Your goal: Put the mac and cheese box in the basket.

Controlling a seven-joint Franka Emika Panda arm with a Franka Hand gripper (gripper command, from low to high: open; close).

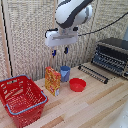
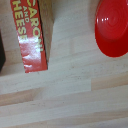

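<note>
The mac and cheese carton (image 1: 52,81) stands upright on the wooden table, orange and yellow with a red patch. In the wrist view its red top face (image 2: 31,35) with yellow letters shows from above. My gripper (image 1: 60,51) hangs in the air well above the carton and the blue cup, its blue-tipped fingers (image 1: 54,52) apart and empty. One dark finger shows at the left edge of the wrist view. The red basket (image 1: 35,86) with blue-grey rim handles sits on the table at the exterior view's left, apart from the carton.
A blue cup (image 1: 65,73) stands just behind the carton. A small red bowl (image 1: 77,84) lies beside it; it also shows in the wrist view (image 2: 112,27). A toaster oven (image 1: 112,55) with a pulled-out rack (image 1: 92,73) stands at the exterior view's right.
</note>
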